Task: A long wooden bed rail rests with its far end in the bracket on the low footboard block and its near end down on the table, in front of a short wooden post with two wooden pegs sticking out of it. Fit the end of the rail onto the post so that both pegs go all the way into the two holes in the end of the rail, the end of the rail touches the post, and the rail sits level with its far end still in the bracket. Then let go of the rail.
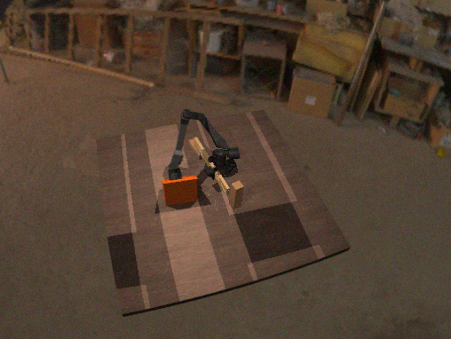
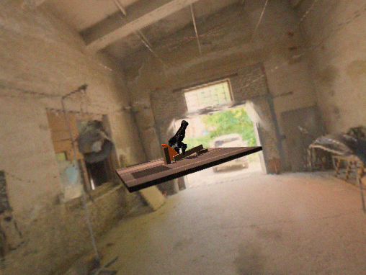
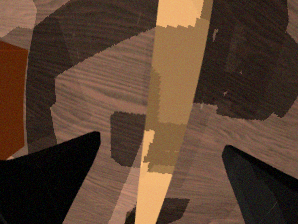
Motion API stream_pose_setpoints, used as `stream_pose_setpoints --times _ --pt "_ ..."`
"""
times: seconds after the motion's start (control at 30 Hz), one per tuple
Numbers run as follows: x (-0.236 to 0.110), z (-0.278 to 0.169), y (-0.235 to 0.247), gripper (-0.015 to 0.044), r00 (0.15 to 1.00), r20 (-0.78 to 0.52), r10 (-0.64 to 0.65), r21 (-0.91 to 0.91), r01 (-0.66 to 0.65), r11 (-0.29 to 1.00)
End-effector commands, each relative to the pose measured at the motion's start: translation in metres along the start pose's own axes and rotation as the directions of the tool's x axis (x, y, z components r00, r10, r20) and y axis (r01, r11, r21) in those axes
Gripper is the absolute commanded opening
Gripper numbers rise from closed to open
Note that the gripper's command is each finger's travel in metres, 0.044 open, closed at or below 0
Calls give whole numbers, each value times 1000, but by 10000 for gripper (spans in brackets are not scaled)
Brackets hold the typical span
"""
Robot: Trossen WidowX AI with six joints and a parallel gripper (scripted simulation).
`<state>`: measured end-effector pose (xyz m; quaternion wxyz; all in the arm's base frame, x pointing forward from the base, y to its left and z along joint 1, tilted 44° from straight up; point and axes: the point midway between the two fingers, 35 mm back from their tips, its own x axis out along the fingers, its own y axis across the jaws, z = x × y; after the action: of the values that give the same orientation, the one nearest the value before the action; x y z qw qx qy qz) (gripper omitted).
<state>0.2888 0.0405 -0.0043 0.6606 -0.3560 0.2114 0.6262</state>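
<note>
The long light wooden rail point(image 1: 207, 162) point(image 2: 192, 150) point(image 3: 174, 76) lies slanted on the table, its near end close to the short wooden post point(image 1: 236, 194). The pegs and the holes are too small to tell. My gripper point(image 1: 218, 169) point(image 2: 180, 147) point(image 3: 164, 145) is open and hangs low over the rail's middle part. In the wrist view its two dark fingers stand one on each side of the rail, well apart from it.
An orange block point(image 1: 179, 190) point(image 2: 167, 152) point(image 3: 9, 96) stands in front of the arm's base point(image 1: 174, 173), left of the rail. The striped wooden table point(image 1: 275, 231) point(image 2: 187, 172) stands in a cluttered workshop with shelves and boxes behind.
</note>
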Motion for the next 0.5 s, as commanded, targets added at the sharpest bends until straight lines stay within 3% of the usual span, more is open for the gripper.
stream_pose_setpoints --times 0.0,0.47 --pt "7 1 3 440 1000 7 3 9 -3 1000" --pt "26 3 5 440 1000 10 3 9 -3 1000"
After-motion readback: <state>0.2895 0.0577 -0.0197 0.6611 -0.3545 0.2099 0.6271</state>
